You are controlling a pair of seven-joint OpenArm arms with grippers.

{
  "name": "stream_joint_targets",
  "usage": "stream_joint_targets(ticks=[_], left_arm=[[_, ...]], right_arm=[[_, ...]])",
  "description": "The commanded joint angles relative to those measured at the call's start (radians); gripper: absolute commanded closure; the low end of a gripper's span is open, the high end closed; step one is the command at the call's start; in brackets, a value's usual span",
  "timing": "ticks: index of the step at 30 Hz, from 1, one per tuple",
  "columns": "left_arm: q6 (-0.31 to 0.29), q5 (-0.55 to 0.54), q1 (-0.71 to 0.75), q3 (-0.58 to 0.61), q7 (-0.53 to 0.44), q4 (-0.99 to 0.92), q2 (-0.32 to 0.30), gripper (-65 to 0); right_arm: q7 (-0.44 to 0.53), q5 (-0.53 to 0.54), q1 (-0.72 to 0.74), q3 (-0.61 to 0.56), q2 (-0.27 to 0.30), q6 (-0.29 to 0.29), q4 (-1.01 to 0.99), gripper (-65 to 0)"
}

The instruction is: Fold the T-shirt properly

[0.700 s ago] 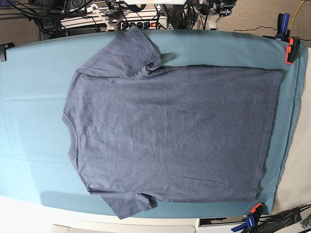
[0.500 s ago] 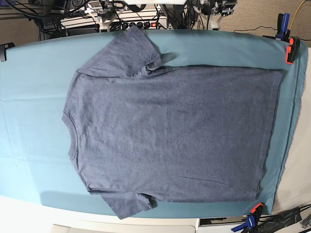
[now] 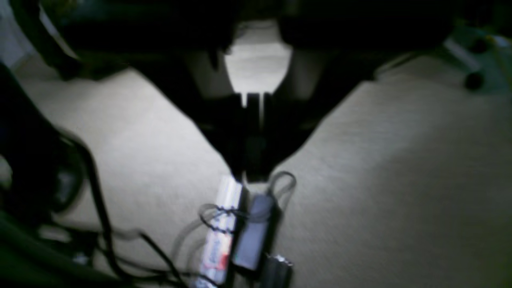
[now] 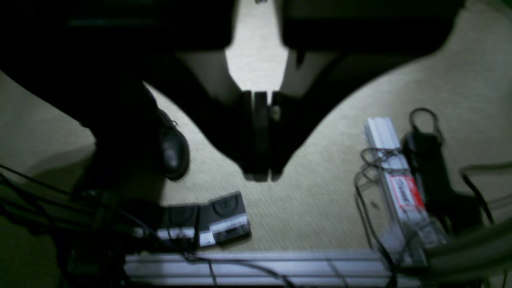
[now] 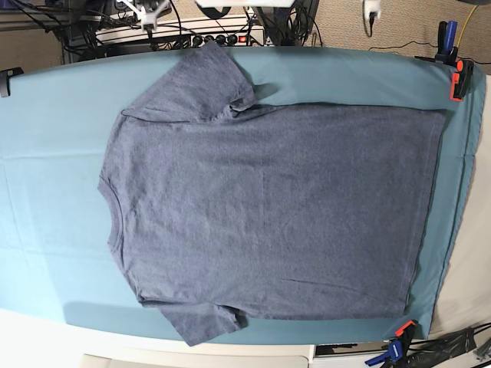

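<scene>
No lettering legible anywhere: plain heathered face on the T-shirt (image 5: pixel 268 211), and only an unreadable red-and-white label on the pale power strip (image 4: pixel 396 188) at right of the right wrist view. Left gripper (image 3: pixel 252 138) pointed down at beige carpet (image 3: pixel 380 180), jaws pressed together on nothing, dark and blurred at centre frame; just below its tips another strip (image 3: pixel 220 236) with a red label smeared beyond reading, wrapped in looped cables. Right gripper (image 4: pixel 260 136) likewise aimed at the floor, jaws closed and empty, with a small black-and-grey box (image 4: pixel 224 218) below it, a pale rail along the bottom edge. Farther off, in the base view, shirt spread flat across the teal cloth (image 5: pixel 46 153), collar toward the left of frame, hem toward the right, one sleeve at top, one at bottom. Orange clamps (image 5: pixel 459 77) at the cloth's right corners. Both grippers partly visible at the top edge of that view.
</scene>
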Motion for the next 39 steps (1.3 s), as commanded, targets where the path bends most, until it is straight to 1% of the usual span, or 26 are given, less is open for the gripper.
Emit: stream_joint_targets(ticks=[1, 3, 6, 8, 10, 12, 13, 16, 18, 20, 23, 24, 27, 29, 31, 33, 34, 36, 39], left_arm=[[-0.029, -0.020, 0.035, -0.002, 0.000, 0.050, -0.019, 0.0], [-0.082, -0.037, 0.099, -0.002, 0.000, 0.145, -0.034, 0.0], [-0.108, -0.044, 0.189, -0.002, 0.000, 0.290, -0.049, 0.0], [-0.111, -0.045, 0.244, -0.002, 0.003, 0.383, -0.061, 0.0], [-0.110, -0.071, 0.294, -0.002, 0.023, 0.475, -0.076, 0.0], [-0.111, -0.111, 0.340, -0.002, 0.063, 0.565, -0.095, 0.0], [-0.119, -0.127, 0.362, -0.002, 0.081, 0.609, -0.105, 0.0], [-0.168, -0.146, 0.418, -0.002, 0.113, 0.737, -0.132, 0.0], [-0.174, -0.144, 0.452, -0.006, 0.115, 0.817, -0.134, 0.0], [-0.178, -0.145, 0.478, -0.009, 0.115, 0.892, -0.134, 0.0], [-0.204, -0.145, 0.502, -0.009, 0.143, 0.998, -0.134, 0.0], [-0.219, -0.145, 0.504, -0.009, 0.157, 1.030, -0.134, 0.0], [-0.264, -0.144, 0.507, -0.009, 0.202, 1.129, -0.134, 0.0], [-0.274, -0.144, 0.507, -0.009, 0.220, 1.193, -0.135, 0.0], [-0.285, -0.129, 0.506, -0.009, 0.219, 1.257, -0.135, -0.4], [-0.286, -0.110, 0.506, -0.009, 0.218, 1.321, -0.140, -2.2], [-0.286, -0.103, 0.506, -0.009, 0.215, 1.350, -0.151, -2.7], [-0.286, -0.070, 0.499, -0.009, 0.216, 1.400, -0.177, -2.7], [-0.285, 0.026, 0.465, -0.009, 0.215, 1.446, -0.212, -2.7]], right_arm=[[0.007, 0.001, -0.031, 0.002, 0.016, -0.002, 0.029, 0.0], [0.008, 0.001, -0.082, 0.002, 0.027, -0.002, 0.084, 0.0], [0.009, 0.001, -0.161, 0.002, 0.050, -0.002, 0.175, 0.0], [0.012, 0.001, -0.215, 0.002, 0.066, -0.002, 0.243, 0.0], [0.023, 0.000, -0.272, 0.002, 0.082, -0.002, 0.315, 0.0], [0.038, 0.000, -0.332, 0.002, 0.097, -0.003, 0.386, 0.0], [0.042, 0.000, -0.360, 0.003, 0.103, -0.005, 0.421, 0.0], [0.059, 0.000, -0.439, 0.003, 0.119, -0.013, 0.521, 0.0], [0.067, 0.000, -0.484, 0.003, 0.128, -0.034, 0.582, 0.0], [0.093, -0.001, -0.526, 0.003, 0.134, -0.091, 0.640, 0.0], [0.141, 0.000, -0.584, 0.003, 0.141, -0.219, 0.729, 0.0], [0.155, 0.000, -0.602, 0.003, 0.142, -0.271, 0.759, 0.0], [0.182, -0.004, -0.642, 0.003, 0.151, -0.454, 0.852, 0.0], [0.193, -0.048, -0.665, 0.003, 0.172, -0.558, 0.912, 0.0], [0.195, -0.124, -0.680, 0.003, 0.203, -0.647, 0.964, 0.0], [0.195, -0.201, -0.684, 0.003, 0.238, -0.724, 1.004, 0.0], [0.195, -0.241, -0.684, 0.003, 0.254, -0.756, 1.019, 0.0], [0.195, -0.323, -0.684, 0.003, 0.282, -0.756, 1.050, 0.0], [0.193, -0.444, -0.683, 0.003, 0.319, -0.756, 1.094, 0.0]])
